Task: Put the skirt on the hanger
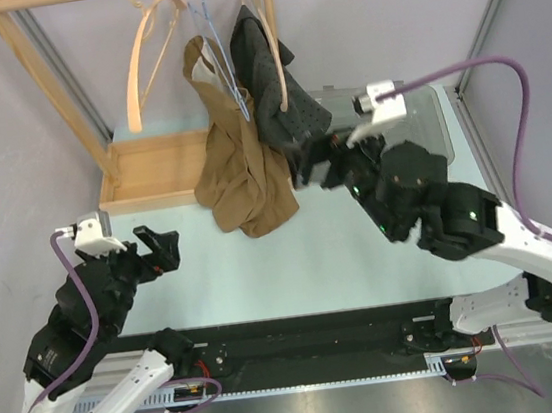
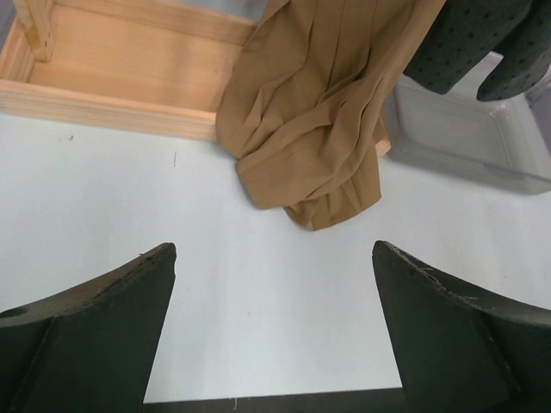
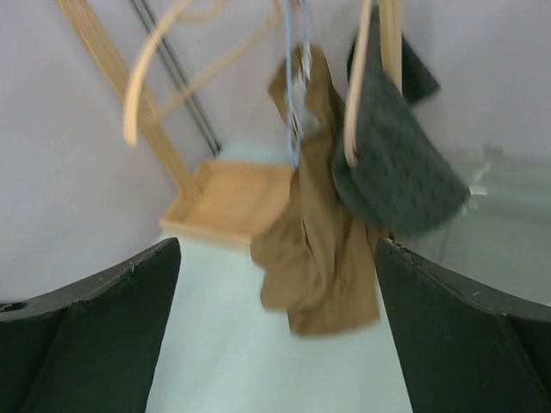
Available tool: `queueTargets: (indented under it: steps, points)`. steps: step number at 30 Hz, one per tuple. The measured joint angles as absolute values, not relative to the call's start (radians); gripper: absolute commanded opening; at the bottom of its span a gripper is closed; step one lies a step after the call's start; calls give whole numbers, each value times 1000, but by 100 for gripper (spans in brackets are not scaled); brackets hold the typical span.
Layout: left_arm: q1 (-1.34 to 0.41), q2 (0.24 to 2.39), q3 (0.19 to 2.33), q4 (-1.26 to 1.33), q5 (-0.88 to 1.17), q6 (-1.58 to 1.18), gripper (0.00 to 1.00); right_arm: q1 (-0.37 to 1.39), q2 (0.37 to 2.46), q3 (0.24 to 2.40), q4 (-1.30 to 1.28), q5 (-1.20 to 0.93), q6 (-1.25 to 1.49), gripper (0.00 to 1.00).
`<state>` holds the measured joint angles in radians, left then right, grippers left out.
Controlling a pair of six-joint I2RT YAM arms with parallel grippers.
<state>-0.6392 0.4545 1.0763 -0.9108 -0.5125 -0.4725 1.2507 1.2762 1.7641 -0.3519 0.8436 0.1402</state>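
The tan skirt (image 1: 241,170) hangs from a thin blue wire hanger (image 1: 223,62) on the wooden rack, and its lower folds bunch on the table. It also shows in the left wrist view (image 2: 310,129) and the right wrist view (image 3: 318,249), where the blue hanger (image 3: 295,95) shows too. My right gripper (image 1: 309,169) is open and empty, just right of the skirt and below a dark dotted garment (image 1: 276,86). In its own view the right gripper (image 3: 275,249) faces the skirt. My left gripper (image 1: 166,250) is open and empty over the table, well short of the skirt (image 2: 274,258).
The dark garment (image 3: 396,163) hangs on a wooden hanger beside the skirt. An empty wooden hanger (image 1: 151,50) hangs at the left of the rack. The rack's wooden base tray (image 1: 151,171) lies behind the skirt. A clear plastic bin (image 1: 428,127) stands at the back right.
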Motion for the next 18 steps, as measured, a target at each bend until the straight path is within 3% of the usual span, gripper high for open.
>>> queueTargets:
  steps: [5,10,18]
  points:
    - [-639,429,1076,-968,-506,-490,100,1337,1109,1555,-680,921,425,100]
    - [-639,395,1035,-996,-489,-521,100,1400,1109,1464,-982,965,678,100]
    - [-639,358,950,-1005,-461,-560,100,1432,1086,1388,-1137,986,810,100]
